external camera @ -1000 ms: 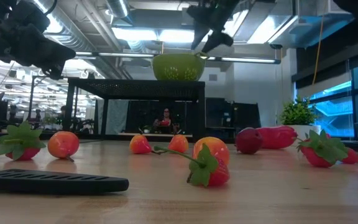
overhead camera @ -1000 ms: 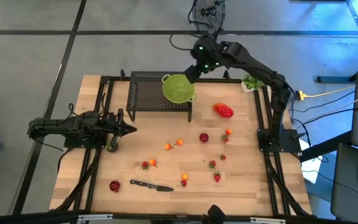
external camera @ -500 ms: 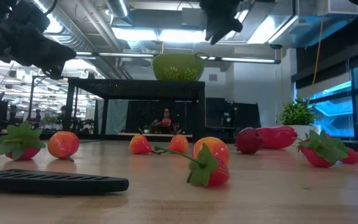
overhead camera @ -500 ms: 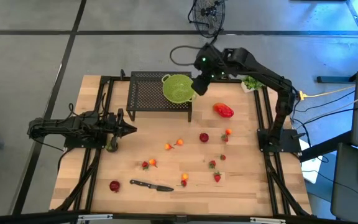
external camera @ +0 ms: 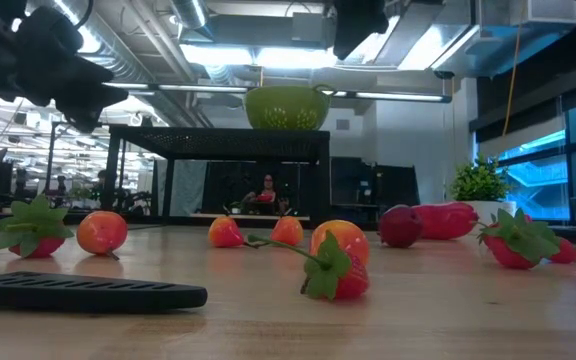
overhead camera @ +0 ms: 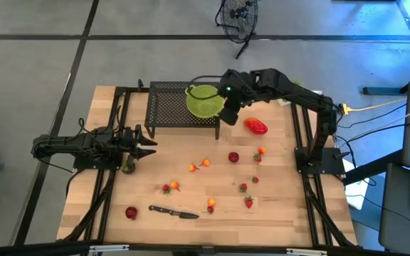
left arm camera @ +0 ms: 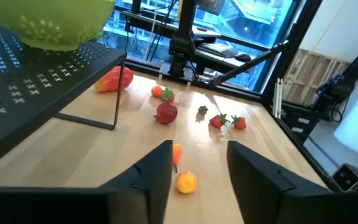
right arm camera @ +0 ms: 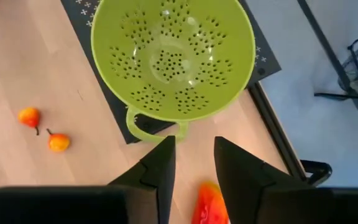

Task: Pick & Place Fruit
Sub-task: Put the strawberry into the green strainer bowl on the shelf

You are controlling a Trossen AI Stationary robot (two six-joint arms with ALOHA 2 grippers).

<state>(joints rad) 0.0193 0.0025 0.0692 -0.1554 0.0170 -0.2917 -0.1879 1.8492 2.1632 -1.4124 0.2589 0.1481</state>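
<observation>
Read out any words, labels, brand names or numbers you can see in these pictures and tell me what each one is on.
None: no readable text shows in any view.
The lime-green bowl, the knife and the fruit bear no lettering.

A lime-green perforated plastic colander sits on a black perforated metal stand at the back of the light wooden table. Right of the stand lies a large glossy red oblong fruit, with small red and orange fruit pieces scattered in front. A black-handled knife lies near the front edge.
</observation>
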